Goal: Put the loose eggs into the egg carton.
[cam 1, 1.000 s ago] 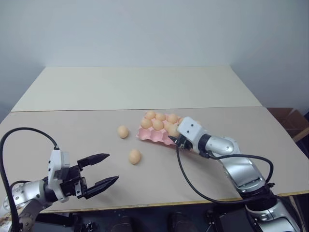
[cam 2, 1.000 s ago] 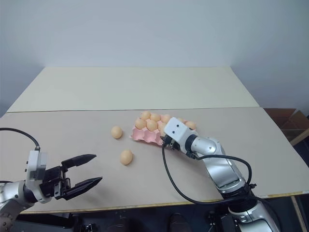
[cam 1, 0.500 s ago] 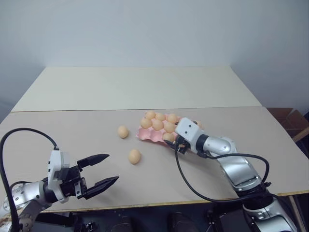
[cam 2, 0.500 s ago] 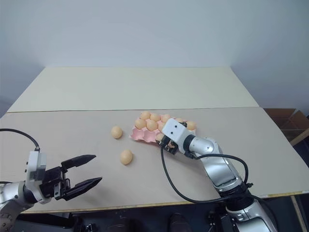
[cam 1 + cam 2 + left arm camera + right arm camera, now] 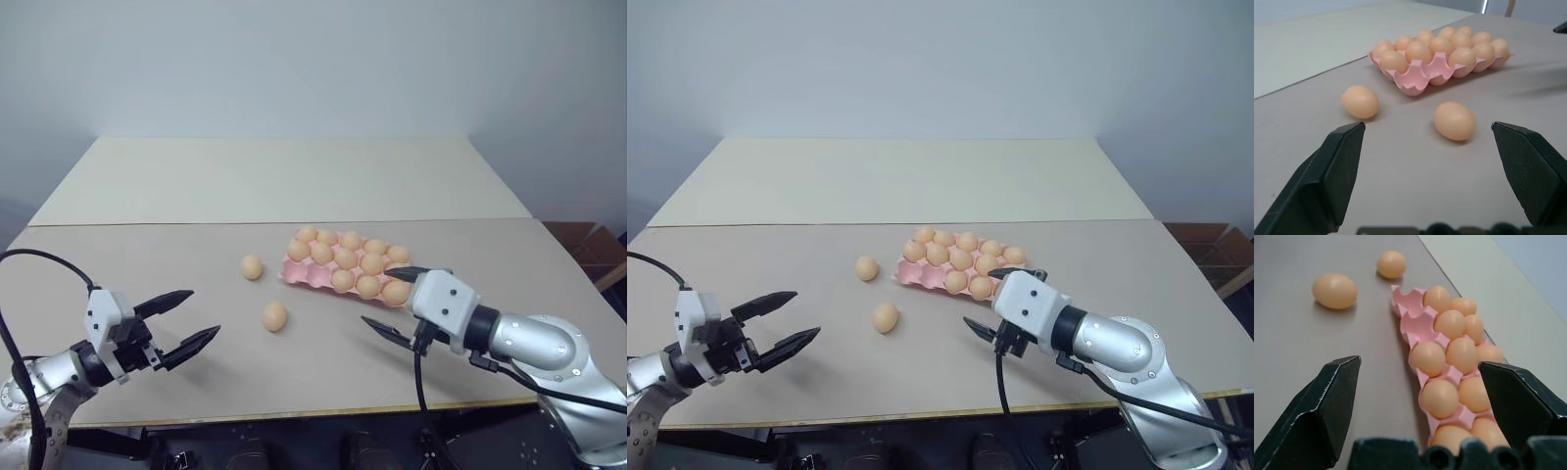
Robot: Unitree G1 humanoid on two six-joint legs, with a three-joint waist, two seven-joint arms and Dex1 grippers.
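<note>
Since a second ago the right pincer (image 5: 395,304) has pulled back from the egg carton (image 5: 312,275) toward the near edge, leaving an egg in a near-row cup; its jaws now stand apart and empty. Meanwhile the left pincer (image 5: 182,322), also wide apart and empty, has shifted slightly left.

Two loose eggs remain on the surface (image 5: 147,264): a nearer egg (image 5: 274,315) and a farther egg (image 5: 252,266), both left of the carton. The next step is probably a pick: the left pincer faces them and would need to straddle the nearer egg.

The surface is a tan board joined to a paler one beyond, against a plain pale wall.
</note>
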